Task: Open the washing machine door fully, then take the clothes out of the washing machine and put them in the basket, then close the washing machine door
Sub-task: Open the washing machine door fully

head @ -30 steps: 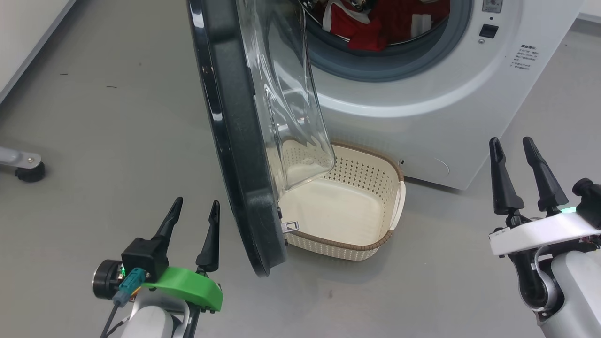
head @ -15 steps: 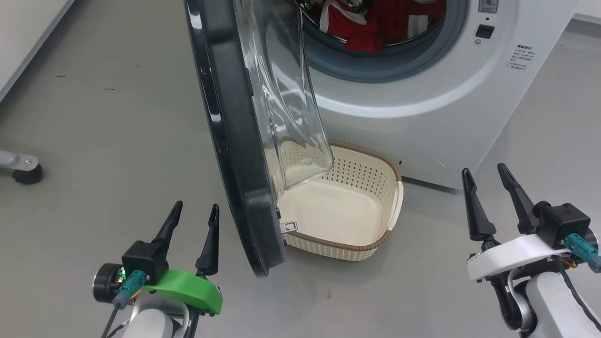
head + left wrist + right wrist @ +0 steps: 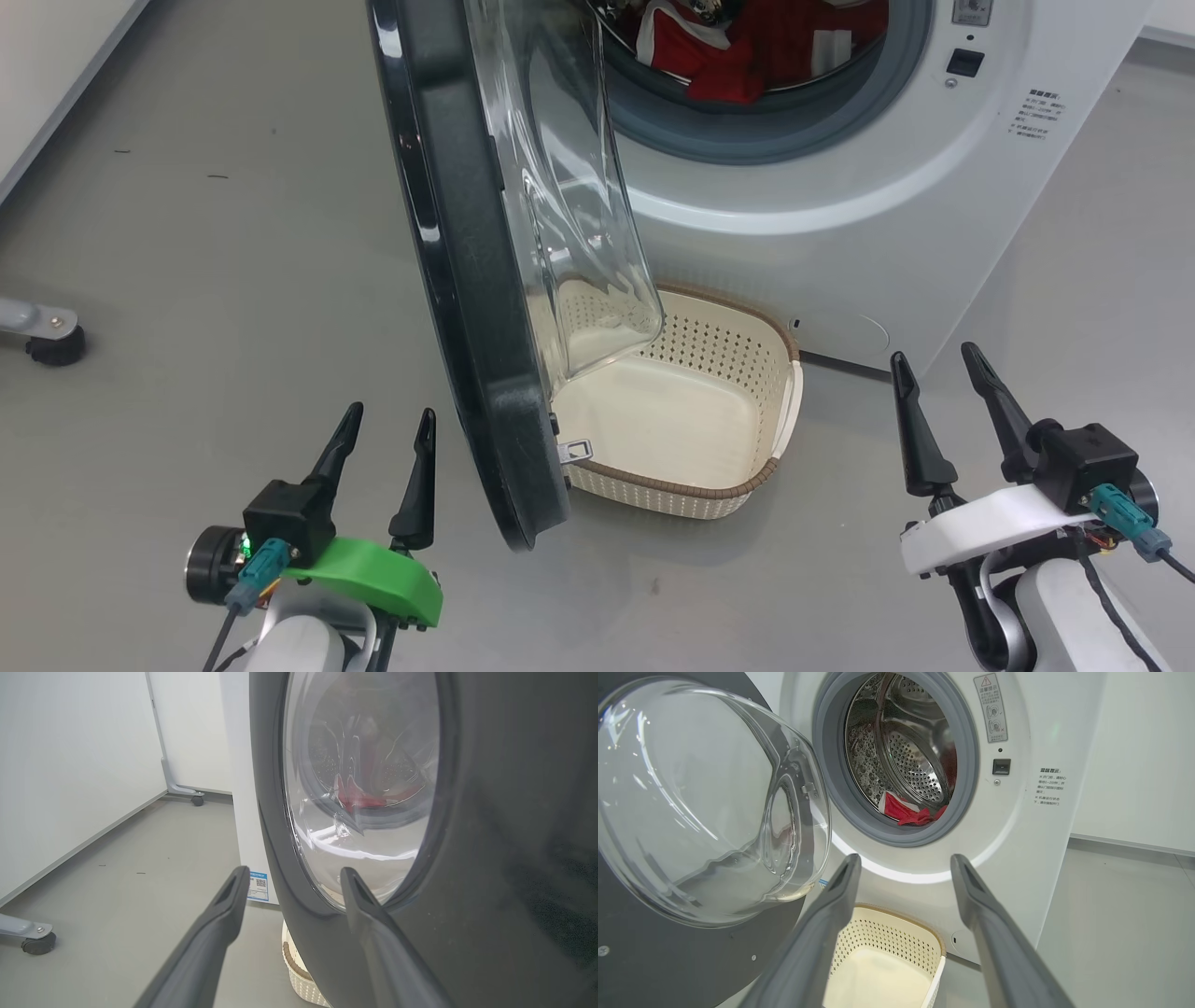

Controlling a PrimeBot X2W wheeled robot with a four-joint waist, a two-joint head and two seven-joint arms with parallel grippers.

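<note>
Before the big white washing machine [image 3: 840,215], left end effector [image 3: 390,411] and right end effector [image 3: 934,353] hang spread, empty; its black-rimmed glass door [image 3: 457,233] seems half open, red fabric clothes [image 3: 738,47] inside.

floor [image 3: 233,280] is smooth grey w/ a faint sheen. a few small dark specks [image 3: 217,175] lie on it toward the left wall. white wall [image 3: 37,56] runs along the left, pale grey skirting strip at its base. low at left, a grey metal leg on a black caster [image 3: 56,347] stands on the floor. left wrist view: a 2nd caster [image 3: 197,800] sits further back, under a grey upright by a white panel. right wrist view: white wall [image 3: 1134,751] at right, grey skirting [image 3: 1125,843] below. light is even & soft.
</note>
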